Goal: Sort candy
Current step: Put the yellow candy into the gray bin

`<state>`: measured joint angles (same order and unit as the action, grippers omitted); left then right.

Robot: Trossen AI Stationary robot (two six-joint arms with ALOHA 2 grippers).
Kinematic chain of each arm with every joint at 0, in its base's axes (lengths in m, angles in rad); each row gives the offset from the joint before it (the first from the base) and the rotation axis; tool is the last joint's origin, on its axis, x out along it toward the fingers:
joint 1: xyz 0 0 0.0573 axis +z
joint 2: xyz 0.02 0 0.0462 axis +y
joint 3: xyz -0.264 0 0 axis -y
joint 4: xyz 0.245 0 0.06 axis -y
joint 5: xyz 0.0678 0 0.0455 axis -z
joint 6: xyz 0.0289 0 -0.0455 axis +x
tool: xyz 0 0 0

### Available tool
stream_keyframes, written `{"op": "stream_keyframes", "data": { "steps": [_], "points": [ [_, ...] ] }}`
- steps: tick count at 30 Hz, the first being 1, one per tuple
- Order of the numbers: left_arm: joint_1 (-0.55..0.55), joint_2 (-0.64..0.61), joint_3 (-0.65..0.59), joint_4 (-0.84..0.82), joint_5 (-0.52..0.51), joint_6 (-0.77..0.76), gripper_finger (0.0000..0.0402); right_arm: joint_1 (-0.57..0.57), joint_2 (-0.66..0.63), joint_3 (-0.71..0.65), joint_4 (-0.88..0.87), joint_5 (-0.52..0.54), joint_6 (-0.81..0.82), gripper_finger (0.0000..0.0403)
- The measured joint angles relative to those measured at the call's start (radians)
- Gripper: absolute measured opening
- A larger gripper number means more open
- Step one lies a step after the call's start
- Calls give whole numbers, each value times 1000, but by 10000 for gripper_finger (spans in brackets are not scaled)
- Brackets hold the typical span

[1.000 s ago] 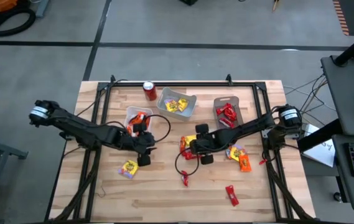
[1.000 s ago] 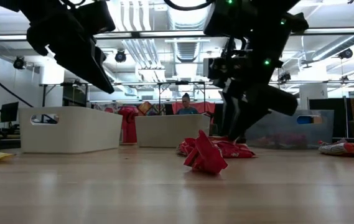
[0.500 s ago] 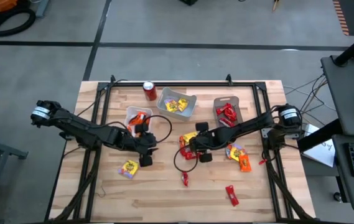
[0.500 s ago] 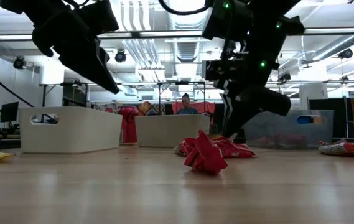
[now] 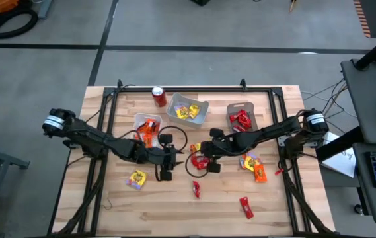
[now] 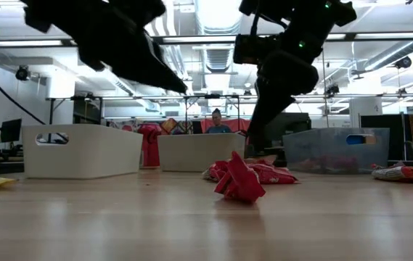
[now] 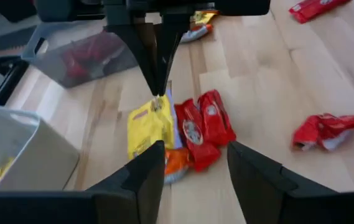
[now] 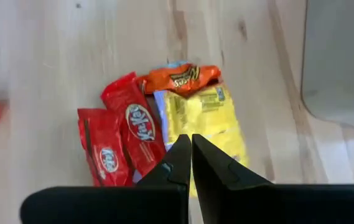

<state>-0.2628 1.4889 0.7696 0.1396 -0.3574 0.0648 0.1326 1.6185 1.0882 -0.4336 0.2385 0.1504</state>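
**Closure of right jaws at the middle candy pile**

Right jaws: apart a second ago, now pressed together with no gap. Tips raised a little above a yellow pack (image 8: 206, 121) at the table's (image 5: 174, 211) middle. Cannot tell whether the wrapper is actually pinched. Compared with a second ago, shifted slightly toward the left arm, and higher in the low view.

Left jaws: a second ago beside the white bin of orange candy (image 5: 147, 125), now carried across toward the middle, just beside the same pile and facing the right jaws across it. Standing wide, with nothing between them.

In the pile, touching one another: the yellow pack, two red KitKat bars (image 8: 133, 127) alongside it, and an orange Reese's pack (image 8: 180, 78) at its end. No visible shift of the pile on the table since the earlier frames.

Elsewhere, as before:
- a crumpled red candy (image 5: 196, 190) alone nearer the table's front edge
- another red bar (image 5: 246, 207) farther right
- a yellow pack (image 5: 137, 178) to the left, near the left arm
- a yellow and orange group (image 5: 254, 165) under the right arm

Along the back, also unmoved:
- a red soda can (image 5: 158, 96)
- a white bin of yellow candy (image 5: 204, 106)
- a clear bin of red candy (image 5: 232, 108)

Beyond the table in the low view, a person seated far off.
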Motion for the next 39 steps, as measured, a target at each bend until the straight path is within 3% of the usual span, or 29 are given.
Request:
{"op": "stream_keyframes", "data": {
  "steps": [4, 13, 17, 24, 28, 32, 39],
  "points": [
    [4, 84, 0, 97, -2, 54, 185, 2, 0, 0, -4, -3, -9, 8],
    [4, 145, 1, 131, -1, 29, 205, 7, 1, 0, -137, -3, -250, 28],
    [4, 143, 1, 131, -1, 24, 205, 5, 1, -1, -163, -3, -276, 80],
    [4, 143, 2, 139, -1, 20, 205, 5, 49, -3, -157, 25, -295, 208],
    [4, 143, 2, 139, 0, 16, 205, 2, 87, -3, -137, 24, -304, 253],
    [4, 143, 2, 140, 0, 5, 205, -19, 108, -3, -102, 24, -278, 263],
    [4, 143, 2, 156, 1, 4, 205, -71, 110, -3, -81, 23, -291, 239]
  ]
}}
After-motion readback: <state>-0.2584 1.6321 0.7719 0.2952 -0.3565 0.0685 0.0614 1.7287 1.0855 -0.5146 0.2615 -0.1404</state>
